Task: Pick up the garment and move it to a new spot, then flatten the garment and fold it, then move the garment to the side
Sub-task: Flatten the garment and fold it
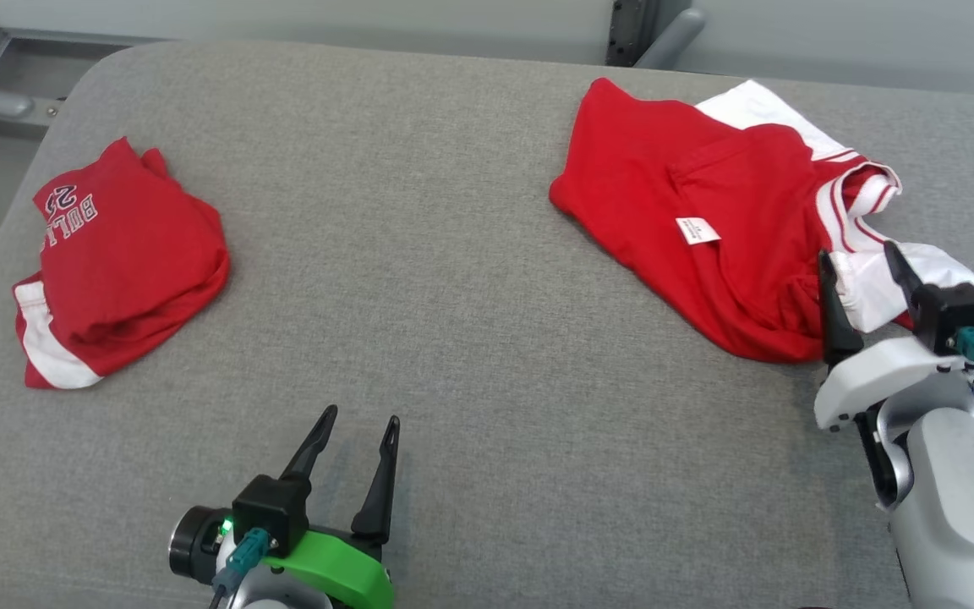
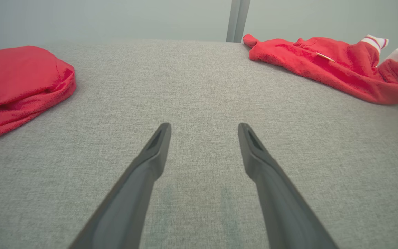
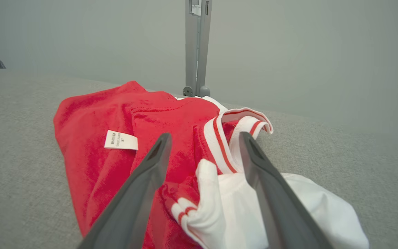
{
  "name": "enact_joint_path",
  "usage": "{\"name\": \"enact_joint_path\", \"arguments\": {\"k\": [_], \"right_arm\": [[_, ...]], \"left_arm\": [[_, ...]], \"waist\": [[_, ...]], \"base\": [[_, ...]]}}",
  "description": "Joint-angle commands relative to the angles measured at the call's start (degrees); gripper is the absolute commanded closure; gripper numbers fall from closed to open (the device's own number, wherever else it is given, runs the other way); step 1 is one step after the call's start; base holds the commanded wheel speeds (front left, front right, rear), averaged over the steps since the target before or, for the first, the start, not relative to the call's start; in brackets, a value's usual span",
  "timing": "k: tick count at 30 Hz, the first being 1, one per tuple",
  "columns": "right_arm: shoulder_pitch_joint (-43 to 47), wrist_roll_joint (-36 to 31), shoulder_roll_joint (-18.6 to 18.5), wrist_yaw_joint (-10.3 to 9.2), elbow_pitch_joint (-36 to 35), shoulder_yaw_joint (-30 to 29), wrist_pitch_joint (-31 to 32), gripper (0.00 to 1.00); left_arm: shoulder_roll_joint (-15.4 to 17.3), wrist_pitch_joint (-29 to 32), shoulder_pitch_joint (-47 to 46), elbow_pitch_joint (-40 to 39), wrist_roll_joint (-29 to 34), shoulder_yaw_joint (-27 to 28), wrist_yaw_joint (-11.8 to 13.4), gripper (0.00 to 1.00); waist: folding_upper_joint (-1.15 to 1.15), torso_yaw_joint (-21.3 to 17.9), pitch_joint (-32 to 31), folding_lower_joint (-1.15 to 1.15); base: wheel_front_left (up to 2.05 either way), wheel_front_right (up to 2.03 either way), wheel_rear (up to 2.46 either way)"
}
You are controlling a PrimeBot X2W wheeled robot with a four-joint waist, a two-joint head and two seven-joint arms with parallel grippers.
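Creases run through the garment [image 1: 707,169] [image 3: 92,121], a red top with white sleeves and red-striped white trim; it lies bunched and inside out on the far right of the grey padded table [image 1: 453,254], a white label [image 1: 697,230] [image 3: 121,140] showing on the red cloth; its near end is a heap of white sleeve and striped cuff. The right gripper [image 1: 857,252] [image 3: 205,135] hangs over that heap with its fingers spread wide; white cloth lies between them, gripped by neither; whether a finger touches it I cannot tell. The pale right forearm [image 1: 952,499] enters from the lower right corner, fingers pointing away. The left gripper [image 1: 362,415] [image 2: 204,125] is also spread, empty, low over bare table; a second red garment [image 1: 123,262] [image 2: 16,76] lies folded at the far left.
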Motion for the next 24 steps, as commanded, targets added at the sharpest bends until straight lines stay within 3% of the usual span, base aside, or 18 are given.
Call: {"name": "enact_joint_path", "arguments": {"k": [1,15,24], "right_arm": [[2.8,0.8,1.1,-0.10,-1.8,-0.5,-0.2,0.00],[14.0,1.8,5.3,-0.10,-7.0,-0.6,-0.2,0.00],[10.3,1.1,4.7,-0.09,-5.8,2.0,-0.2,0.00]], "left_arm": [[0.1,0.0,1.0,0.3,0.6,0.4,-0.4,0.00],[0.1,0.0,5.7,0.9,0.1,2.3,-0.8,0.00],[0.1,0.0,3.3,0.5,-0.2,1.0,-0.9,0.00]], "waist": [[0.00,-4.7,-4.1,0.00],[0.00,-12.4,-9.9,0.00],[0.00,-11.6,-7.1,0.00]], "base": [[0.00,0.00,0.00],[0.00,0.00,0.00],[0.00,0.00,0.00]]}}
